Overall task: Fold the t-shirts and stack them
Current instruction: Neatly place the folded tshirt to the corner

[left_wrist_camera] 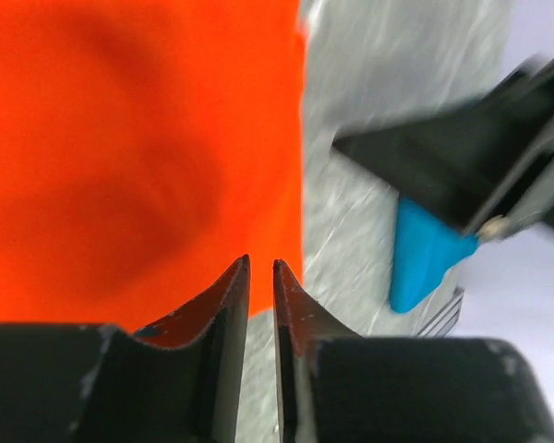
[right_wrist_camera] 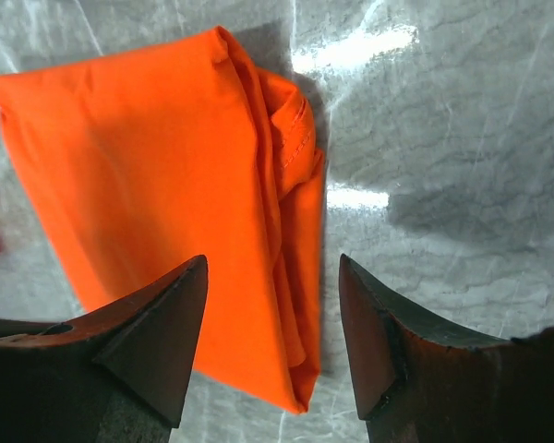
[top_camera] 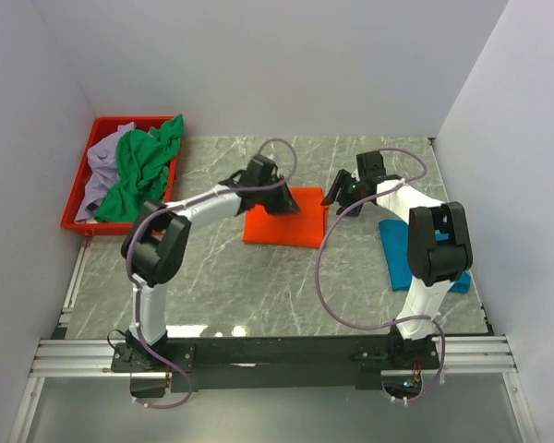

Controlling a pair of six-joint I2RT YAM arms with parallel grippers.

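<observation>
folded shirt (top_camera: 286, 220) lies centrally, tray (top_camera: 77, 185) far left, another shirt (top_camera: 397, 254) right.

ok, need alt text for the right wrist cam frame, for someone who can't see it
A folded orange t-shirt lies on a grey marbled table, seen from close above. The right gripper frames the shirt's layered folded edge between its two dark fingers, which stand wide open with nothing held.

High rear camera overlooks everything; both wrist cameras closely share orange t-shirt (top_camera: 286, 229).
</observation>
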